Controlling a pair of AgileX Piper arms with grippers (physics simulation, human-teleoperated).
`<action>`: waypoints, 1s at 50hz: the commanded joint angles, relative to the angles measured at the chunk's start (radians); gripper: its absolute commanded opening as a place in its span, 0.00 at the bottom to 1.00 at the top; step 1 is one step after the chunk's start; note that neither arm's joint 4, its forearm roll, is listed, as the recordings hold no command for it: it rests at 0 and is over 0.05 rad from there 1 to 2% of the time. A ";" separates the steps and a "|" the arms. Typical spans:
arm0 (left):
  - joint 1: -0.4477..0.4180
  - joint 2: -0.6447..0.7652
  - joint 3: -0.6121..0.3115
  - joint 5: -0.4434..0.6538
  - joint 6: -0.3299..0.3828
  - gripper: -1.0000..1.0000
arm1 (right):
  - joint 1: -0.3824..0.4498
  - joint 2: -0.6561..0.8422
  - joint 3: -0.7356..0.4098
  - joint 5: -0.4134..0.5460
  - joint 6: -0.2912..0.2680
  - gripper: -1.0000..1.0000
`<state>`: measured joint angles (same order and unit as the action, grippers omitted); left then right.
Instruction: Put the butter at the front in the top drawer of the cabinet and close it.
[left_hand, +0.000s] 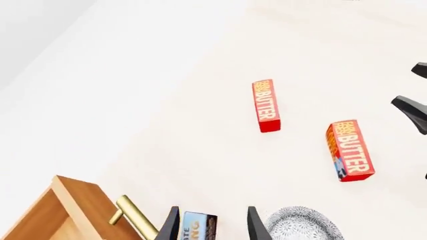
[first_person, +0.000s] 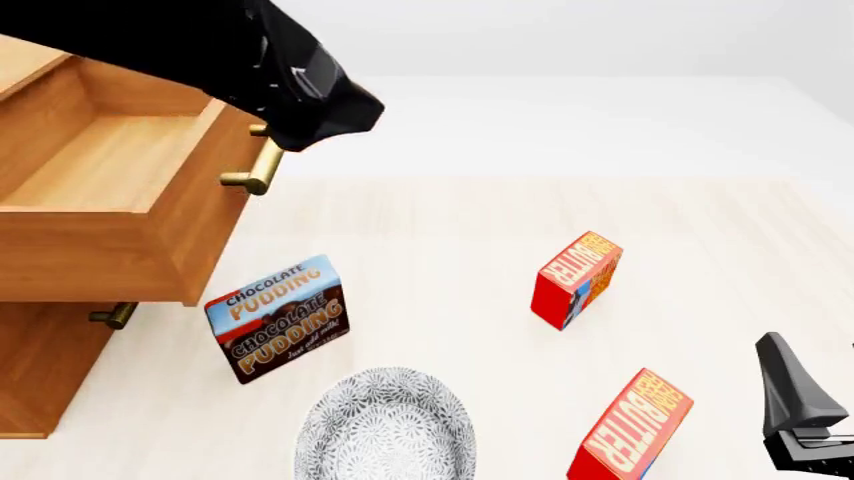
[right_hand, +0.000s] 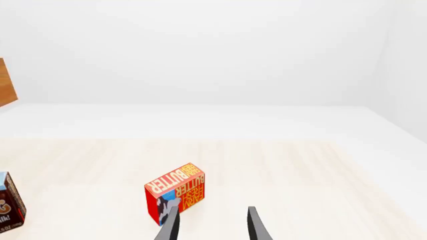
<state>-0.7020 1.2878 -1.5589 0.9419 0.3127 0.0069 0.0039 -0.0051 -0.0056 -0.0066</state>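
The front butter (first_person: 630, 428) stands near the table's front edge and also shows in the left wrist view (left_hand: 349, 150). Its twin (first_person: 577, 280) stands farther back (left_hand: 265, 105). The cabinet (first_person: 40, 370) is at the left. Its top drawer (first_person: 200, 230) is pulled out and holds nothing. My left arm (first_person: 300, 85) hangs above the drawer's brass handle (first_person: 256, 168). My left gripper (left_hand: 212, 227) is open and empty. My right gripper (first_person: 801, 410) is open and empty, right of the front butter. A butter carton (right_hand: 175, 192) lies ahead of its fingers.
A Chocolate Pudding box (first_person: 278, 318) stands in front of the open drawer. A grey patterned bowl (first_person: 384, 425) sits at the front middle. The lower drawer's handle (first_person: 114, 316) shows under the open drawer. The right gripper's fingers (left_hand: 410, 107) show in the left wrist view.
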 joint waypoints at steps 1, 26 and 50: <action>-0.040 0.064 -0.001 -0.065 0.005 1.00 | 0.001 -0.002 0.001 -0.001 -0.002 1.00; -0.109 0.355 -0.163 -0.152 -0.044 1.00 | 0.001 -0.002 0.001 -0.002 -0.003 1.00; -0.117 0.564 -0.271 -0.244 -0.103 1.00 | 0.001 -0.002 0.001 -0.002 -0.003 1.00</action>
<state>-0.8218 1.7818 -1.8014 0.7308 0.2220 0.0090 0.0031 -0.0051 -0.0078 -0.0096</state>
